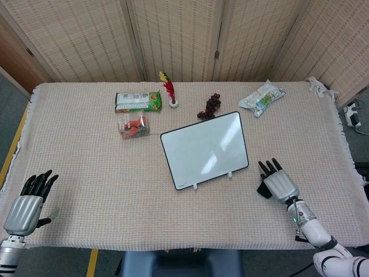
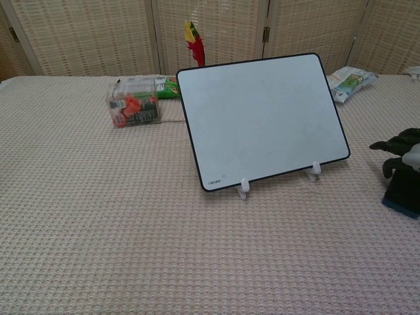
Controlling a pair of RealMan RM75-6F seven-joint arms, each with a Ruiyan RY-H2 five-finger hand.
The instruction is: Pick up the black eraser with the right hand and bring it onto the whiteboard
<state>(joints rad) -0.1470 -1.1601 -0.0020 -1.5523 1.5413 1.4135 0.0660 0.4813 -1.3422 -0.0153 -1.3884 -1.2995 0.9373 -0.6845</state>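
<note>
Right hand [image 1: 279, 185]: low over the table [image 1: 86, 173] to the right of the whiteboard [image 1: 204, 150], dark fingers [image 2: 388, 146] curled over the top of the black eraser [image 2: 401, 194]. Whether the fingers actually grip the eraser or only rest against it cannot be told; the chest view cuts off most of the hand at the picture's edge.

Black eraser: standing on the cloth just right of the whiteboard's lower right corner, clear of the board, its base down on the table and a blue strip along its bottom edge.

Whiteboard: blank, black-rimmed, propped tilted back on two small white feet, near the middle of the table.

Left hand [image 1: 24, 205]: well left of the whiteboard, at the near left corner of the table, fingers spread and holding nothing.

Behind the whiteboard: a bunch of dark grapes [image 1: 210, 106] just past its far edge; a red and yellow shuttlecock [image 1: 168, 89] beside the grapes; a green snack packet [image 1: 137, 101] and a clear box of red items [image 1: 133, 126] to the board's far left; a crumpled white packet [image 1: 260, 97] to its far right.
</note>
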